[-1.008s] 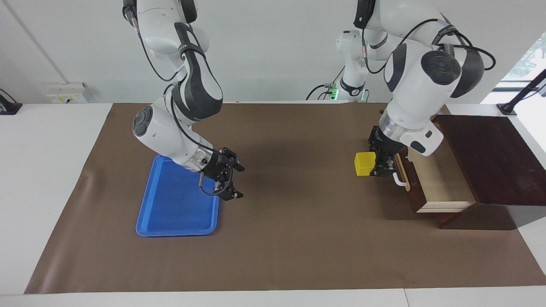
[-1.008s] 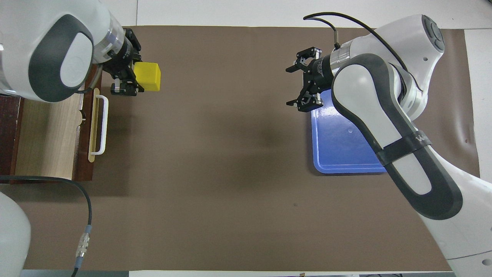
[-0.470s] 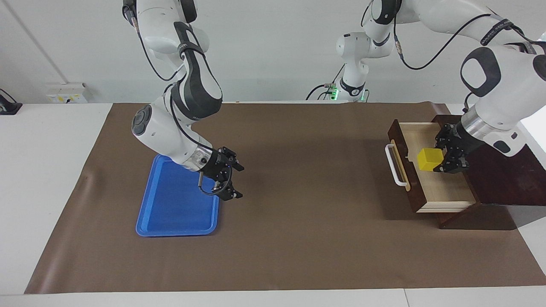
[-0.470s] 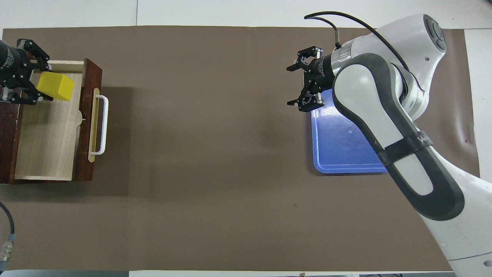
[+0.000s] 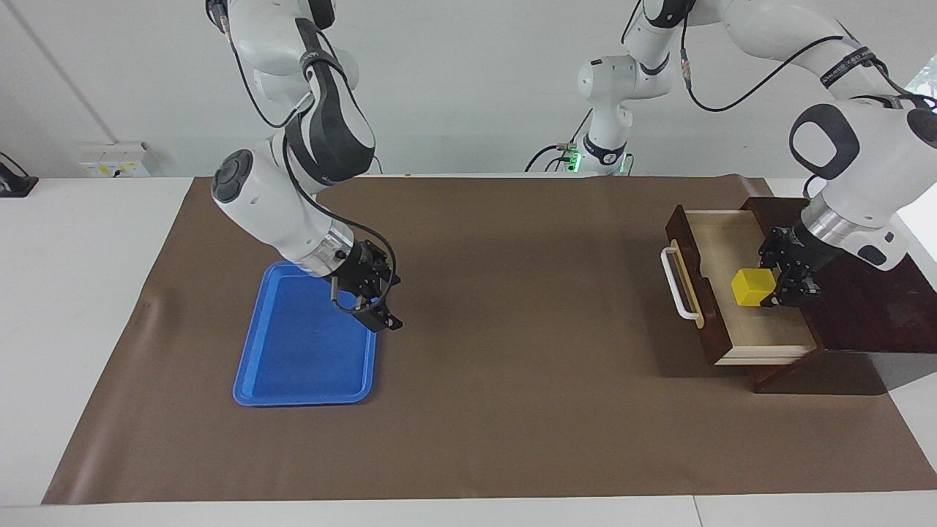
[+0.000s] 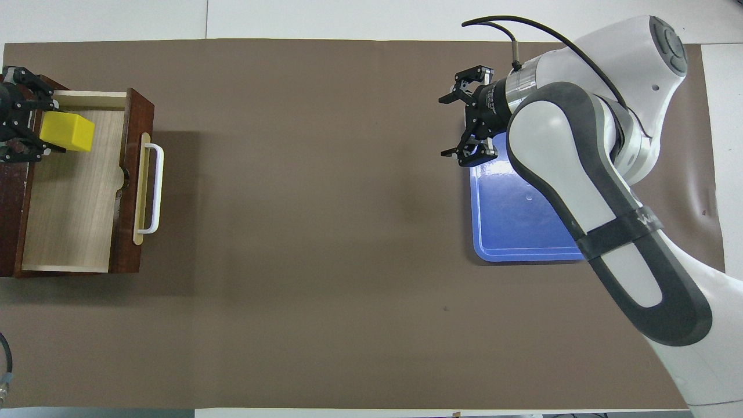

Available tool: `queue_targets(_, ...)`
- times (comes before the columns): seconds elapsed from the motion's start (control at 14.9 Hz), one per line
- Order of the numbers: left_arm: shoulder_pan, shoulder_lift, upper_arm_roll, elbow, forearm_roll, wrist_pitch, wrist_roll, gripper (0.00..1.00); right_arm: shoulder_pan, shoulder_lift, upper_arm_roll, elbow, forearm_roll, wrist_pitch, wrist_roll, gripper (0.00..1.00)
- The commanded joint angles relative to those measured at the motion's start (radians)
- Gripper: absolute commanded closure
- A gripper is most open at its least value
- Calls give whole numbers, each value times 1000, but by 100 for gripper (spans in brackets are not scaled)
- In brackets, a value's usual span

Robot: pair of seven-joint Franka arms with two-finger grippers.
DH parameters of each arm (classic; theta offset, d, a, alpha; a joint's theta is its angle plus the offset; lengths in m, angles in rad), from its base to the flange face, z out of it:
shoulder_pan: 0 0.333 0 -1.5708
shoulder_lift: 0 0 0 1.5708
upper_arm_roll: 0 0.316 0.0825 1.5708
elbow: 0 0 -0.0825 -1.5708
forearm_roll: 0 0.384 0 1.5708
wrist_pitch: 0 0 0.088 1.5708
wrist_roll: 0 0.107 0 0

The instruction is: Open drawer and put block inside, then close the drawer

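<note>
With the drawer pulled open at the left arm's end of the bench, the left tool, clamped on the block, has carried it in from outside the drawer front and now holds it low over the pale interior. Release and closing remain. The right tool, fingers apart, moves at the blue tray's edge.

Brown-papered table: tray, cabinet

- Bright, even light from above fills both views, and everything reads sharp and clear.
- Soft shadow pools on the brown mat at the drawer's 9 o'clock side in the facing view.
- White glare sits on the blue tray at its 12 o'clock end in the overhead view.
- Daylight blows out a window patch at 3 o'clock of the facing view.
- A faint dark smudge of shadow lies mid-mat in the overhead view.
</note>
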Motion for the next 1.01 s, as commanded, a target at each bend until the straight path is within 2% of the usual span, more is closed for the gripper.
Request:
queue_targets(0.0, 3, -89, 3, -158, -4, 68, 36, 100, -52, -77, 7, -25, -85, -104, -163, 0)
queue_targets(0.27, 23, -91, 3, -190, 2, 86, 36, 100, -99, -172, 9, -25, -284, -280, -479, 0)
queue_targets(0.47, 34, -103, 3, -245, 10, 144, 36, 100, -132, -255, 9, -31, -375, -389, -723, 0)
queue_targets(0.6, 34, -103, 3, -245, 10, 148, 42, 88, -135, -307, 9, -40, -433, -439, -859, 0)
queue_targets(0.67, 34, -103, 3, -242, 12, 146, 43, 68, -135, -329, 9, -42, -469, -459, -913, 0)
queue_targets(0.74, 34, -102, 3, -239, 18, 146, 43, 27, -135, -349, 9, -43, -481, -485, -964, 0)
queue_targets(0.81, 32, -98, 3, -235, 53, 145, 43, 0, -133, -363, 9, -43, -483, -520, -1033, 0)
queue_targets(0.94, 17, -88, 1, -199, 91, 129, 36, 0, -132, -381, 9, -42, -484, -548, -1168, 0)
